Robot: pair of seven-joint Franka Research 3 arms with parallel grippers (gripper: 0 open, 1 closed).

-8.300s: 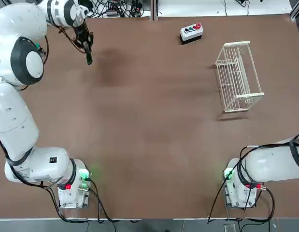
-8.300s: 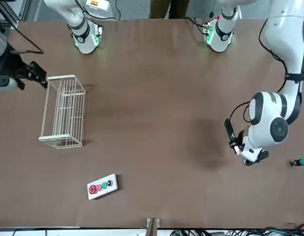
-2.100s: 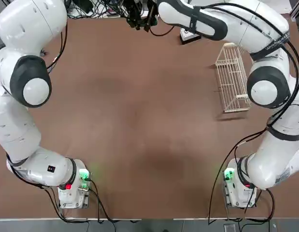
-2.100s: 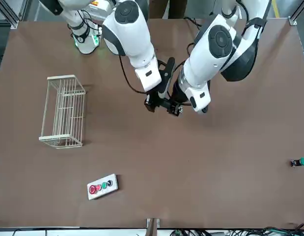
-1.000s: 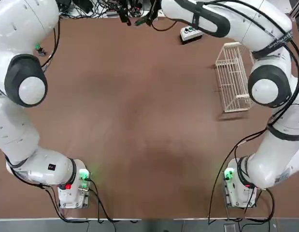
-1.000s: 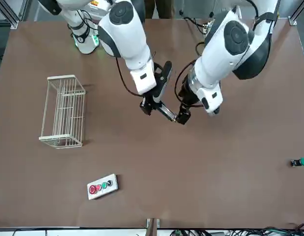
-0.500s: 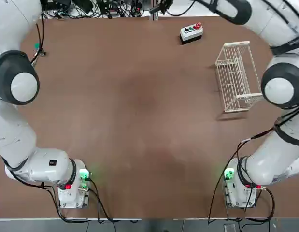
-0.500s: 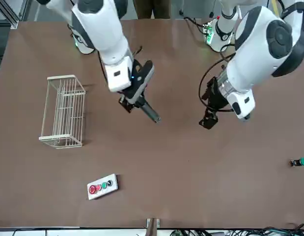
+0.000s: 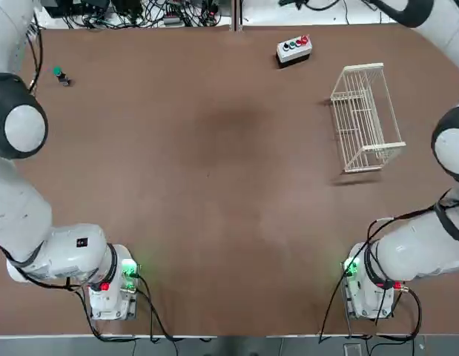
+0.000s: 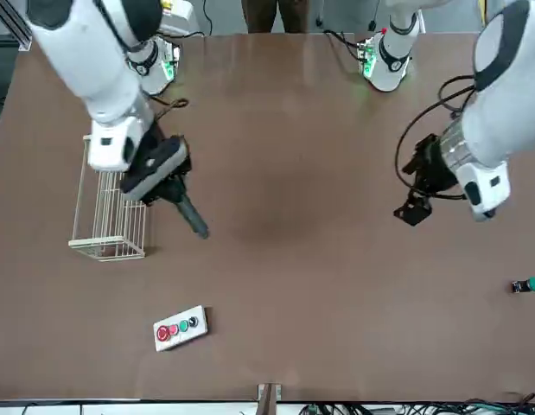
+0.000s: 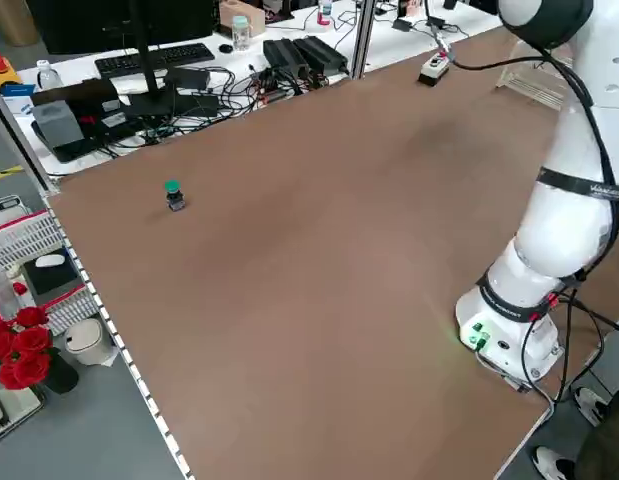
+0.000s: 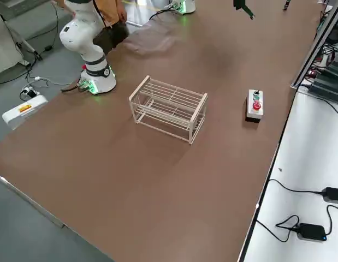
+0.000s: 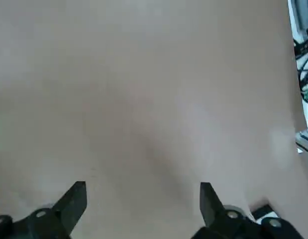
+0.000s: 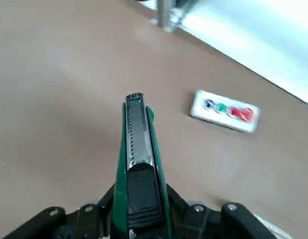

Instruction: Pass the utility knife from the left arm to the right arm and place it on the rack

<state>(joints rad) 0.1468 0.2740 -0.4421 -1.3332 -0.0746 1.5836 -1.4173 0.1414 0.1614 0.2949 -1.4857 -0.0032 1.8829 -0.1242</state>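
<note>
Brown worktop [image 10: 319, 285]: right end effector [image 10: 168, 192], now clamping the utility knife [image 10: 191, 215], nears the rack [image 10: 111, 197]; left end effector [image 10: 414, 207] retreats wide open.

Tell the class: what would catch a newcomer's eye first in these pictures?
Probably the right gripper, its jaws shut on the green-black knife, which juts out beside the white wire rack. Across the table the left gripper hangs open and empty, above bare tabletop.
</note>
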